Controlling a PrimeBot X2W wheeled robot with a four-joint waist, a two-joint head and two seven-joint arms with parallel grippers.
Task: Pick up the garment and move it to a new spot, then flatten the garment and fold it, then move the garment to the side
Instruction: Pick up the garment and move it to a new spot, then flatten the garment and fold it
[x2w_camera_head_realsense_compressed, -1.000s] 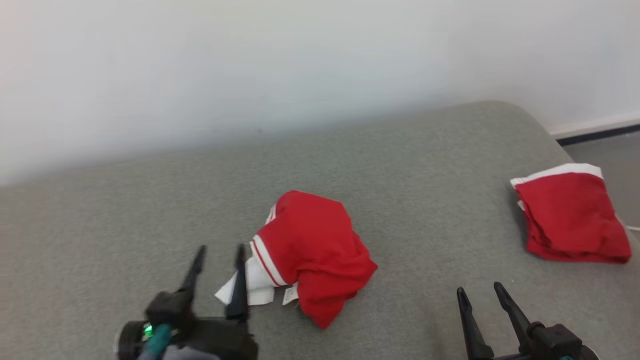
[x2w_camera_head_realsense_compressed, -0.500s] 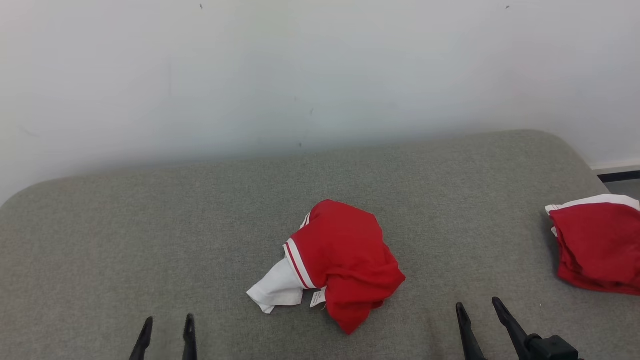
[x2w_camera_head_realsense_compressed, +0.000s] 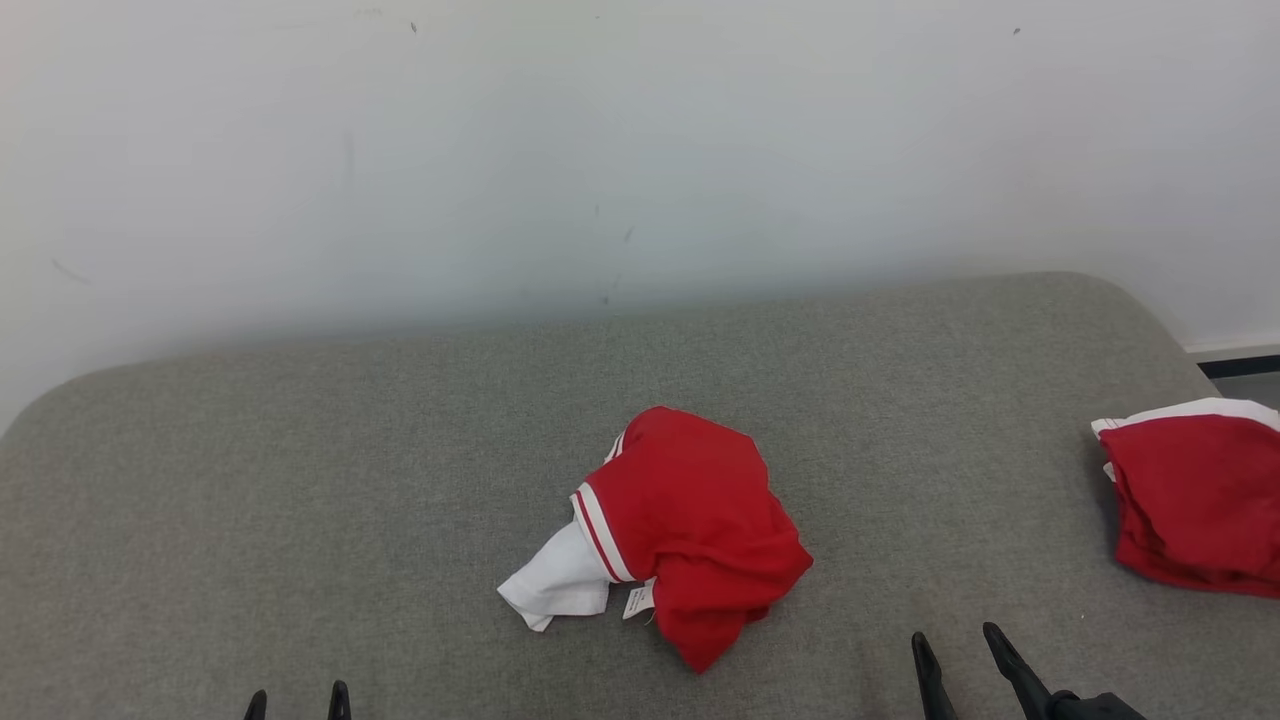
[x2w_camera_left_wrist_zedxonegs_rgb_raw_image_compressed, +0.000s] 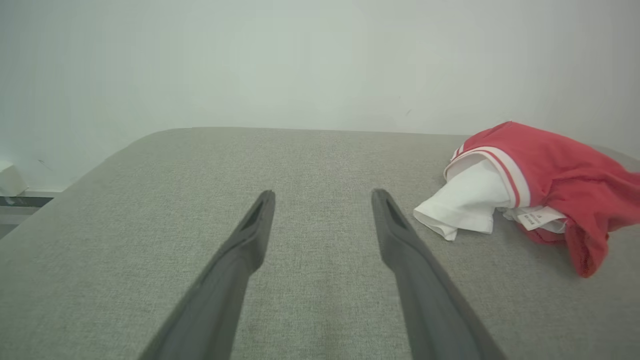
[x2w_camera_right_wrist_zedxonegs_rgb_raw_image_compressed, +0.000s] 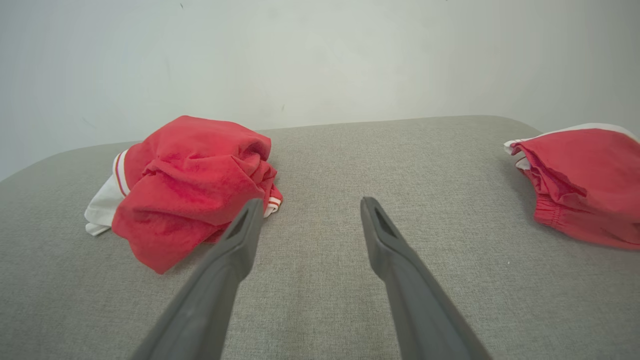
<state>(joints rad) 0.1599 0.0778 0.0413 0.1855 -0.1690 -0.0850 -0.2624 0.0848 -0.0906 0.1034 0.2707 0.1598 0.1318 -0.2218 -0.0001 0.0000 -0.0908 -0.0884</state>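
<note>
Red, white-striped garment (x2w_camera_head_realsense_compressed: 700, 520); grey, perhaps woven, surface (x2w_camera_head_realsense_compressed: 300, 500).

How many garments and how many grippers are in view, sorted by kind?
Red-and-white fabric garments: 2 (crumpled garment, folded garment)
Dark two-fingered grippers: 2 (left gripper, right gripper)
Total: 4

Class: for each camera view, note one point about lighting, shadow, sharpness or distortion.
Head view: soft, even light, no glare; faint shadow under the crumpled red garment. Left wrist view: the fingers loom large, stretched by the wide lens. Right wrist view: that garment's folds look crisp, with shade beneath.
</note>
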